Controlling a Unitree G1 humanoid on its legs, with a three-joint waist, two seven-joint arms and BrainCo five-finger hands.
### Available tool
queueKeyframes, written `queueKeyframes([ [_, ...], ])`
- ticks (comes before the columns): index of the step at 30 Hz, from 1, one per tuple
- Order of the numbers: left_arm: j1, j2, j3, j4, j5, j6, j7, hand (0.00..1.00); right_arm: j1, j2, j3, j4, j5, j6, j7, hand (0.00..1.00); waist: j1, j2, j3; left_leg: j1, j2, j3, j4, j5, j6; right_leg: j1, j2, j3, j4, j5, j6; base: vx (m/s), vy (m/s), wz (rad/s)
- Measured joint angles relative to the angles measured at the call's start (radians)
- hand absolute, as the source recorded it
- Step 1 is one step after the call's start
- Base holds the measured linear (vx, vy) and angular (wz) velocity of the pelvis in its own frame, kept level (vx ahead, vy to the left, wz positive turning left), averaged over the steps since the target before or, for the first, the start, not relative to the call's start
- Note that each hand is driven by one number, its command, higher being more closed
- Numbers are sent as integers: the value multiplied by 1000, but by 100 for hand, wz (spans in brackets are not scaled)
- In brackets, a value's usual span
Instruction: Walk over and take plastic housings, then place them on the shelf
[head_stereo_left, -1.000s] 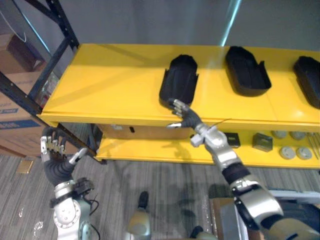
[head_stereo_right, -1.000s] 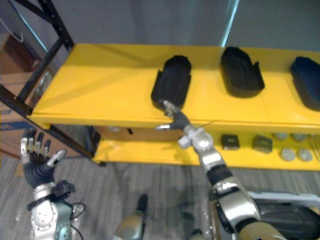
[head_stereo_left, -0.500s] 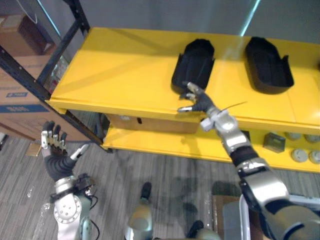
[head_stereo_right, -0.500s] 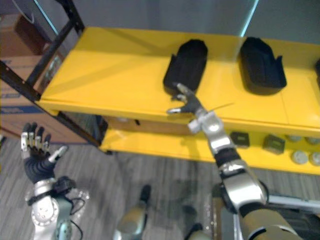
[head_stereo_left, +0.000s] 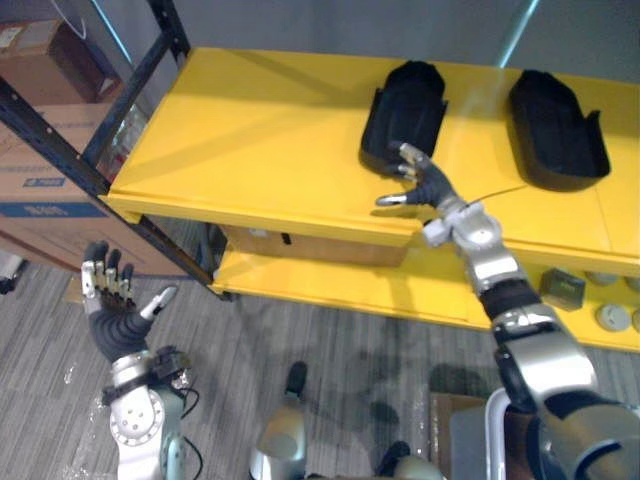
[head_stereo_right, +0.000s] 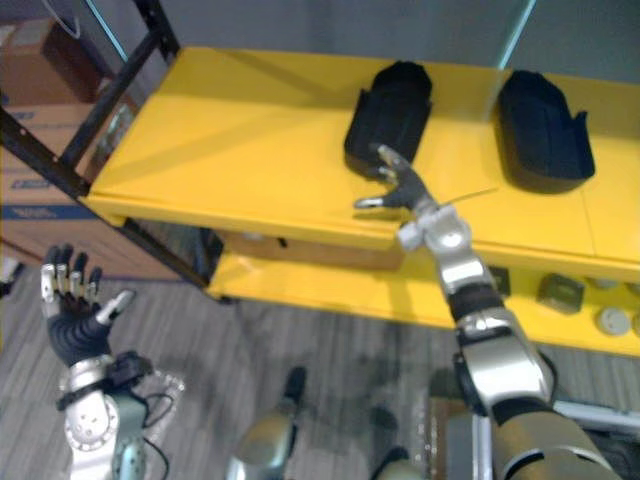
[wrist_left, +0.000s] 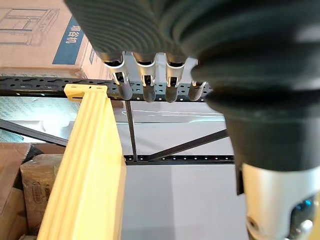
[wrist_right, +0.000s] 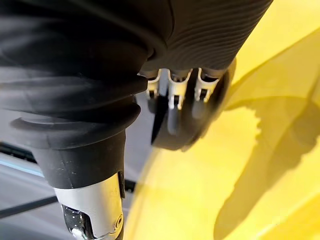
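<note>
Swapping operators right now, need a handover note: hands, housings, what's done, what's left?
Right hand: open, fingers straight, reaching over the top shelf to the near end of the left housing; contact unclear.
Left hand: open, empty, low, left of the shelf.
Second housing lies further right on the same shelf.
Done: both housings rest on the shelf.
Left: probably withdraw the right hand, then fetch any more.

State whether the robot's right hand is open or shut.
Open: the right hand shows straight, spread fingers at the near end of a black housing on the yellow shelf.

Housing (head_stereo_left: 405, 105) edge behind right hand (head_stereo_left: 428, 185)
</note>
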Motion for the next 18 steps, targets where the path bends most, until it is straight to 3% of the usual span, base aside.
queueKeyframes([
  [2,1,-10,8,0,-1,0,8,0,0,-1,4,-7,1,-1,22,0,-1,-2,3,-3,-1,1,0,0,0,-2,0,1,-2,2,2,-18,-9,0],
  [4,4,-13,8,0,-3,-1,14,0,1,-13,35,-67,22,8,91,0,-2,-3,4,-4,-1,2,0,0,0,-2,-1,1,-4,3,3,6,-16,0],
  [6,13,-14,7,0,-3,-2,19,0,9,-22,113,-236,69,38,201,0,-13,-6,6,-2,0,4,0,3,-3,-2,0,1,-5,3,3,21,-42,-1],
  [9,12,-14,6,-11,-2,-2,18,0,22,-9,135,-425,153,68,265,0,-18,-6,6,4,0,11,0,3,-3,0,-2,6,-5,3,3,17,-41,-5],
  [14,21,-14,5,-19,1,-2,17,0,22,68,132,-544,206,87,233,0,-16,-9,5,22,3,35,0,-3,0,1,-1,30,-6,3,3,-20,-25,-14],
  [18,27,-15,-15,-19,7,0,16,0,24,182,110,-545,205,96,107,0,-14,-12,3,22,9,40,0,-8,5,2,5,32,-18,12,1,-50,-21,-5],
])
